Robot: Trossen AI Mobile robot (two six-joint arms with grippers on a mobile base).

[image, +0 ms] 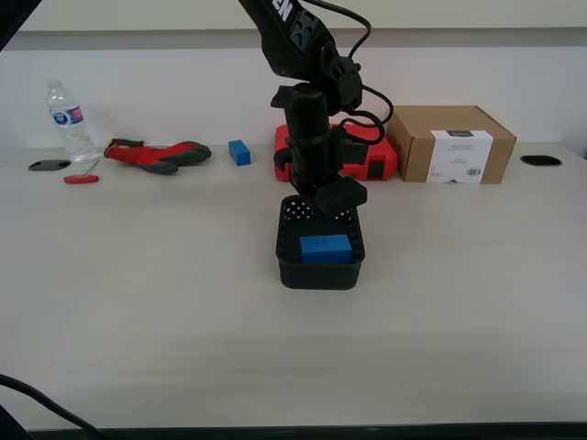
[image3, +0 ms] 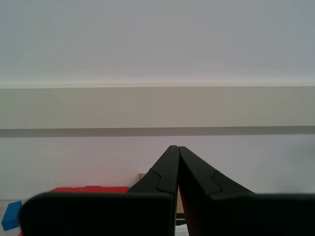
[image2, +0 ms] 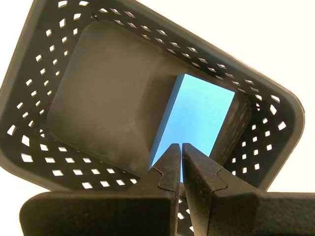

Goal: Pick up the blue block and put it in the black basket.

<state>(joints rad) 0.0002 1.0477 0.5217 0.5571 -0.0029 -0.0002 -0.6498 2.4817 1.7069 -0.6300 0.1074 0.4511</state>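
My first claw [image2: 181, 147] pressed together, pointing down over blue block [image2: 197, 120] inside black basket [image2: 29, 123]

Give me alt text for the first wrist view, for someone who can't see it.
Looking down past my first gripper, jaws shut and empty, the blue block lies inside the black basket, against one wall. The basket's perforated sides fill most of the picture, with pale table around it.

Office-like workroom: plain pale table [image: 138, 321], bare wall, cardboard box [image: 451, 144].
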